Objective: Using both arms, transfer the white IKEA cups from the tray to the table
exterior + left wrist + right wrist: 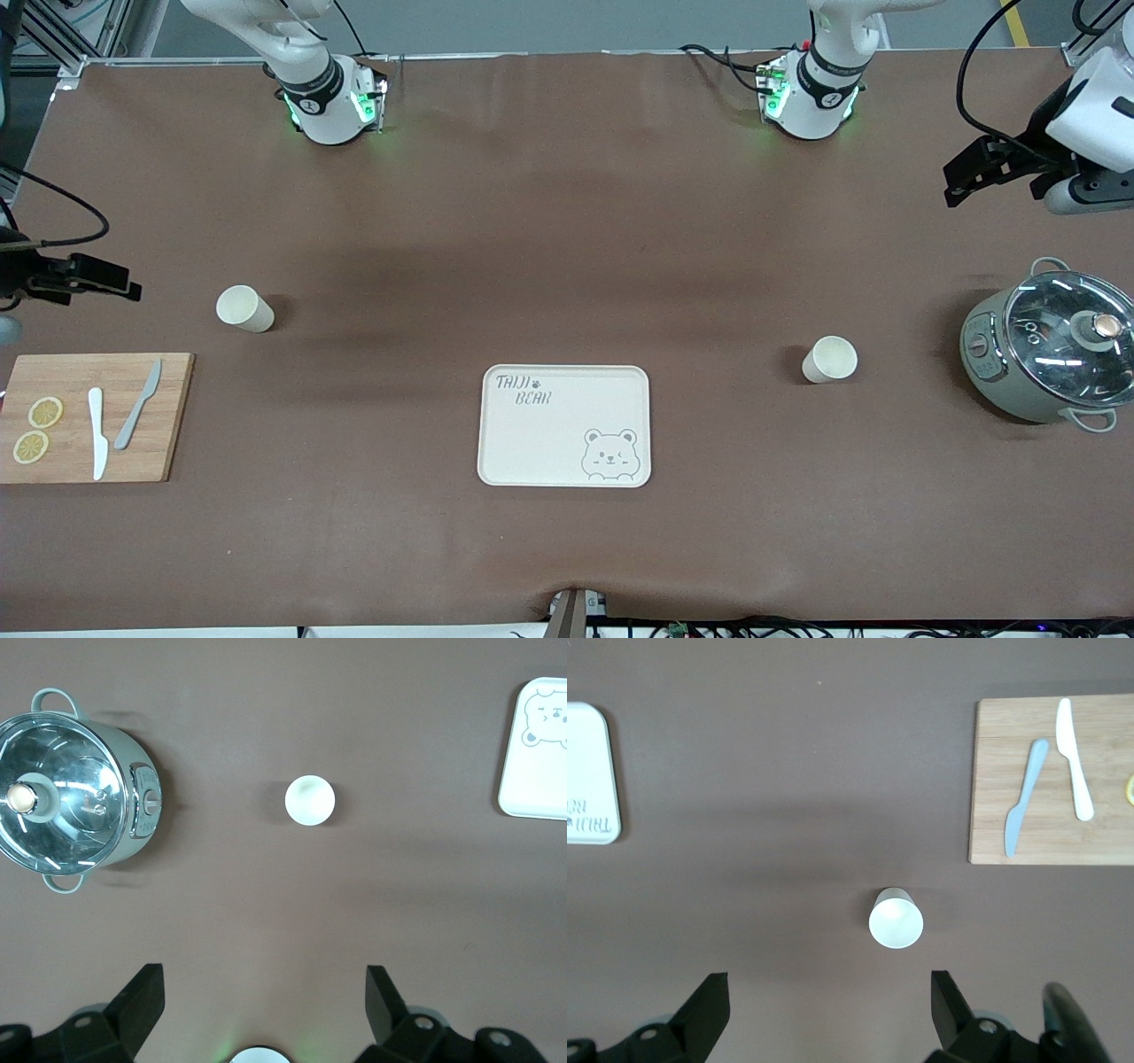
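Note:
Two white IKEA cups stand upright on the brown table. One cup (pixel 244 308) is toward the right arm's end and also shows in the right wrist view (pixel 896 920). The other cup (pixel 830 359) is toward the left arm's end and also shows in the left wrist view (pixel 309 801). My right gripper (pixel 124 282) hangs open and empty over the table's edge beside its cup, seen too in the right wrist view (pixel 828 985). My left gripper (pixel 952 184) hangs open and empty over the table above the pot's area, seen too in the left wrist view (pixel 263 983).
A cream bear tray (pixel 549 434) lies mid-table, nearer the front camera than both cups. A grey-green pot with glass lid (pixel 1050 346) stands at the left arm's end. A wooden board (pixel 80 372) with two knives and lemon slices lies at the right arm's end.

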Tool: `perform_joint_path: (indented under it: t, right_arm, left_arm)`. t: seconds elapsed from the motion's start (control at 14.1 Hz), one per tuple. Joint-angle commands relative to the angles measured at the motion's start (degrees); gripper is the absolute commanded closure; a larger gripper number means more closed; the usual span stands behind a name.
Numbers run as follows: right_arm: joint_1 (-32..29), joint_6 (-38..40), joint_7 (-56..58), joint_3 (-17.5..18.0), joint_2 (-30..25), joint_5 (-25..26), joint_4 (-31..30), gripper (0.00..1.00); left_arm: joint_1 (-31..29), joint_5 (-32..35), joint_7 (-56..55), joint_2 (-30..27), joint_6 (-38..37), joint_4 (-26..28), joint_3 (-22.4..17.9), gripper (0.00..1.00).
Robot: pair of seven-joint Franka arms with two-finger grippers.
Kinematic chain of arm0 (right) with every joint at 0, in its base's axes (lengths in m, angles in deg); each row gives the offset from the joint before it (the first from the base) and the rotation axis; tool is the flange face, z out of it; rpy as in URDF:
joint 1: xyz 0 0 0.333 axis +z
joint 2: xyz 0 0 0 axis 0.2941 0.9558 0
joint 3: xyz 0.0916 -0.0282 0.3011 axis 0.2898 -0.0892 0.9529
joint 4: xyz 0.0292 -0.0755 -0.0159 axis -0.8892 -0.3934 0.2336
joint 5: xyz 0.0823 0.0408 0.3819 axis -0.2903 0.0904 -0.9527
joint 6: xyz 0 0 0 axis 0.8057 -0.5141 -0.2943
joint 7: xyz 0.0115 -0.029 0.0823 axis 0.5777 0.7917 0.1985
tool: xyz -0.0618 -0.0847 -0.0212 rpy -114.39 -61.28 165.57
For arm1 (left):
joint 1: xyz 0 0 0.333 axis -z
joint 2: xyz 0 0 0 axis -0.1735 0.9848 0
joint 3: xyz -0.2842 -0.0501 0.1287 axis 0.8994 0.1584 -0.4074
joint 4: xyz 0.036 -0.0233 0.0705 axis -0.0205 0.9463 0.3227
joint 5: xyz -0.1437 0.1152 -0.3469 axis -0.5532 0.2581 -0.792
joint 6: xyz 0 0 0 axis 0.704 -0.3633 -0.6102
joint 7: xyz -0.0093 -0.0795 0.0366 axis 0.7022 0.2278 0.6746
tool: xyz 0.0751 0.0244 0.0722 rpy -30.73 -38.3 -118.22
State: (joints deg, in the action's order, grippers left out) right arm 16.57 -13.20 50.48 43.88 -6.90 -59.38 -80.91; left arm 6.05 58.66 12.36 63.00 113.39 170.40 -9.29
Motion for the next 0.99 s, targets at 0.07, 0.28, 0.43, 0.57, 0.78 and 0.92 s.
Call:
perform_joint_path:
  t: [0.07,0.28,0.43,0.57,0.78,0.92]
  right_arm:
    - [1.1,0.8,-2.2,0.3,-10.6,3.6,-8.2,0.00]
    - [2.4,0.9,-2.3,1.1,-14.9,6.3,-11.9,0.00]
    - [1.9,0.5,-2.4,1.2,-14.8,7.8,-11.9,0.00]
    - [1.9,0.3,-2.3,1.1,-14.8,7.7,-12.0,0.00]
    - [1.2,-0.2,-1.6,0.9,-14.2,7.0,-11.3,0.00]
    - [1.2,-0.5,-1.6,0.9,-14.1,6.9,-11.2,0.00]
  left_arm:
    - [-0.5,-0.9,0.7,-0.8,0.1,0.0,0.1,0.00]
    - [-0.5,-0.9,0.8,-1.1,-0.2,0.1,0.1,0.00]
    - [-0.6,-0.9,0.8,-1.2,-0.7,0.0,0.0,0.00]
    - [-0.6,-0.9,0.8,-1.2,-0.8,0.0,0.0,0.00]
    - [-0.7,-0.9,0.8,-1.2,-0.8,0.1,-0.1,0.00]
    - [-0.6,-1.0,0.8,-1.1,-0.8,0.1,-0.1,0.00]
